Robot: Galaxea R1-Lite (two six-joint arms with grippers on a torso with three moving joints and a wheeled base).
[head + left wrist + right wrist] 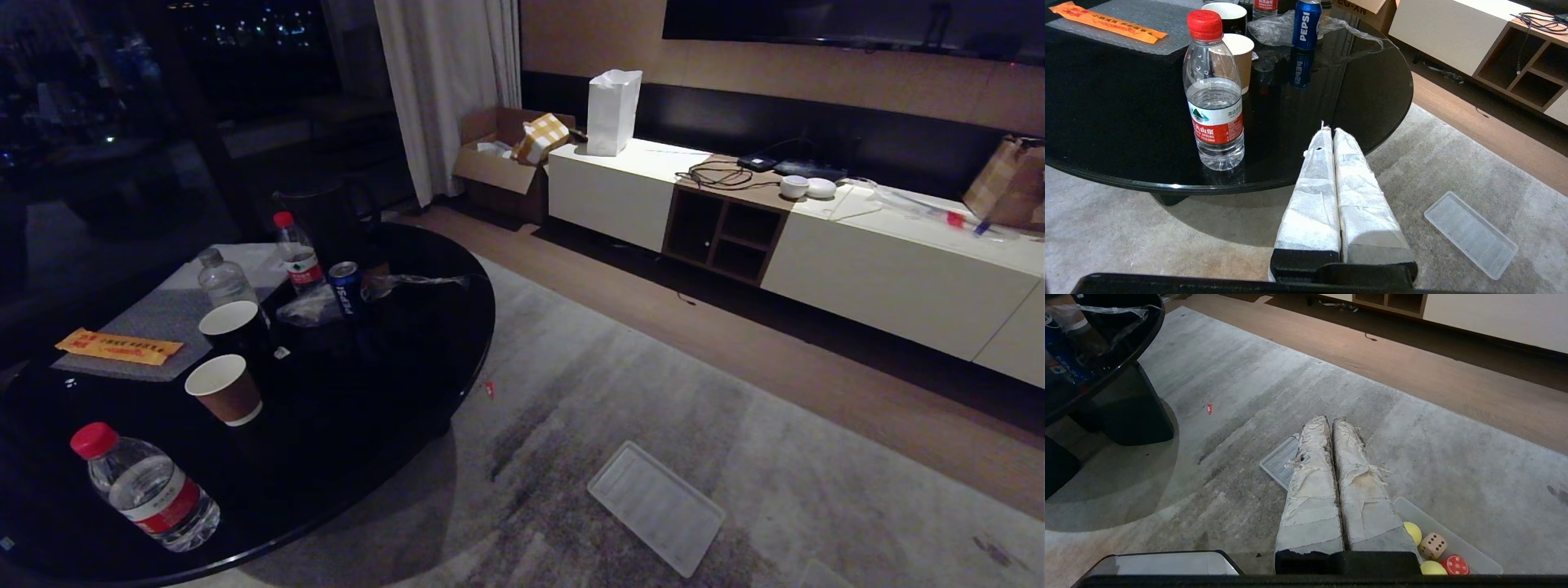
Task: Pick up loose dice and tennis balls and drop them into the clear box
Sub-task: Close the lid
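Our left gripper [1329, 132] and right gripper [1331, 422] point mostly down over the rug [1249, 396], both pressed closed, empty. We see the clear box [1470, 555] run diagonally, holding dice [1433, 545] and balls [1412, 531].

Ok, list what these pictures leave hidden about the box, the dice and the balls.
- Clear box: right wrist view only; the right pincer and the bottom edge cut it off, so its full contents are unknown.
- Red die and lower tennis ball: partly cropped by that edge.
- Ribbed lid: partly behind the pincer there.

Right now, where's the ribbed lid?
The ribbed lid lies flat on the grey rug, to the right of the round black table in the head view; the right gripper partly hides it in the right wrist view.
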